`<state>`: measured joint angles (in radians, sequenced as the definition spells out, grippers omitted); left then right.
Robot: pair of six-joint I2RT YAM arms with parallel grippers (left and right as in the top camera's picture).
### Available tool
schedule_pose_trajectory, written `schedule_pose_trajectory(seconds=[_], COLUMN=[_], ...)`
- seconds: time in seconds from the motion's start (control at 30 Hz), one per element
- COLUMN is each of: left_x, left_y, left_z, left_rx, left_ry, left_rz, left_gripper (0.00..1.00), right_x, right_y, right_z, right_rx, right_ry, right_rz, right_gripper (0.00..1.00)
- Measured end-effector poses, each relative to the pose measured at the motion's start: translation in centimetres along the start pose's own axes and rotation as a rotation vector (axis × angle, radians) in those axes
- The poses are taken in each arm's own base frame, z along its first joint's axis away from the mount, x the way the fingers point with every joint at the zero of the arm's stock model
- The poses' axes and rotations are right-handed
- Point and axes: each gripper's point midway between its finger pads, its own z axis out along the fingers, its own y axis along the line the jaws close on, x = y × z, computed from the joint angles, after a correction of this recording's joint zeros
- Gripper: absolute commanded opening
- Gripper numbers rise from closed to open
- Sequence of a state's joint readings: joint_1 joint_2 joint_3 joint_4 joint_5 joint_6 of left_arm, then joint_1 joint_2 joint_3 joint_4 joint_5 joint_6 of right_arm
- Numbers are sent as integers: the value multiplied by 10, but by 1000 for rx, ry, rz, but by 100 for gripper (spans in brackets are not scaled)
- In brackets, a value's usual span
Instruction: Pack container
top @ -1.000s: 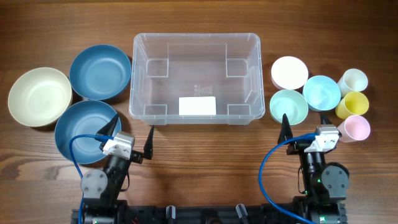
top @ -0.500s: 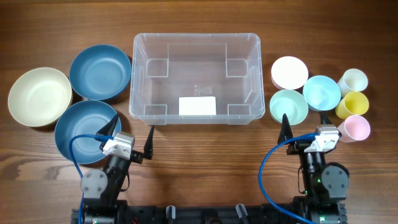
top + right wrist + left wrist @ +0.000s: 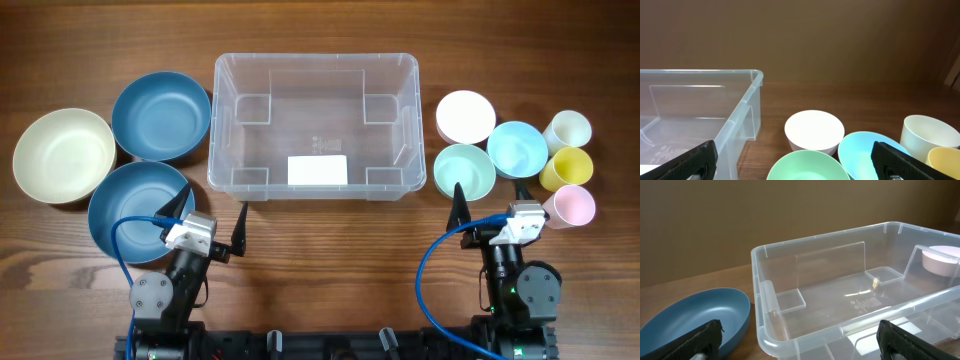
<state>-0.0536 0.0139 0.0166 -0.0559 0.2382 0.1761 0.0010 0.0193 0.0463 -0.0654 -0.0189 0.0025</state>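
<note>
The clear plastic container (image 3: 315,125) sits at the table's middle back, empty, with a white label (image 3: 317,170) on its floor. It also shows in the left wrist view (image 3: 850,300) and the right wrist view (image 3: 695,115). My left gripper (image 3: 210,214) is open and empty, near the container's front left corner and beside a blue bowl (image 3: 140,210). My right gripper (image 3: 495,205) is open and empty, just in front of a green bowl (image 3: 464,171).
Left: a cream bowl (image 3: 63,155) and a second blue bowl (image 3: 161,115). Right: a white bowl (image 3: 465,116), a light blue bowl (image 3: 517,149), and white (image 3: 568,130), yellow (image 3: 566,168) and pink (image 3: 570,206) cups.
</note>
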Motion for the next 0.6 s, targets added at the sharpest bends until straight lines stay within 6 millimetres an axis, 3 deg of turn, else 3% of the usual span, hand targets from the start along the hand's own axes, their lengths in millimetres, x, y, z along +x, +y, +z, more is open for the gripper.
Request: schedule_pose_trajectory(seconds=[0.2,0.47,0.6], left_x=[0,0,0], left_y=[0,0,0], left_z=[0,0,0], left_rx=[0,0,0], left_ry=[0,0,0], left_rz=[0,0,0], left_gripper=[100,100,100], right_x=[0,0,0], right_y=[1,9,2], right_z=[0,0,0], right_rx=[-5,-48,-8], right_ry=[0,19,4], right_rz=[58,738,959], right_gripper=[100,100,99])
